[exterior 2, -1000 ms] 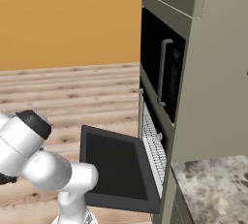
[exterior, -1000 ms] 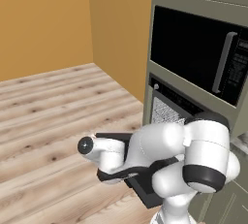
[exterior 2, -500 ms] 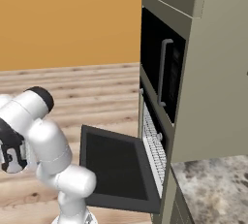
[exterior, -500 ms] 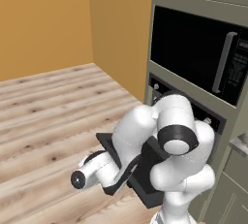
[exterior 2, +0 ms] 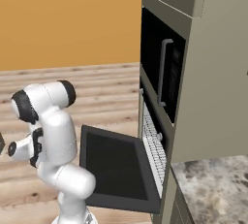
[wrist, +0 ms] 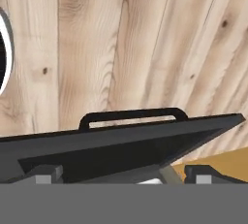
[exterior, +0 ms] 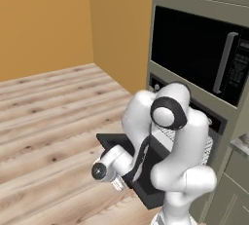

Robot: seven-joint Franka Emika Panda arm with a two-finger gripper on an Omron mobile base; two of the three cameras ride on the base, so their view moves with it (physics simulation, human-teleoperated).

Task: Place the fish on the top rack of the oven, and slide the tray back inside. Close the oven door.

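The oven [exterior 2: 145, 121] stands open, its black oven door [exterior 2: 116, 169] [exterior: 146, 170] folded down flat. Inside the cavity sits the silver wire top rack [exterior 2: 154, 145] [exterior: 208, 147]; this sliding tray is bare. The fish is out of view. My arm [exterior: 165, 136] is folded over in front of the oven, with the hand low by the door's outer edge. In the hand view my gripper [wrist: 123, 174] is open with nothing between its fingertips [wrist: 43, 173]. It faces the door [wrist: 121, 145], the door's handle [wrist: 133, 115] and the floor.
A black microwave [exterior: 194, 48] [exterior 2: 162, 68] with a grey vertical handle sits above the oven. A wooden floor [exterior: 44, 121] stretches out to the orange walls [exterior 2: 68, 19]. A speckled counter [exterior 2: 213, 189] lies at the right of the oven column.
The arm has swung round and folded up. Its elbow rose while the hand dropped lower, toward the floor beside the open door. The oven, door and rack have not moved.
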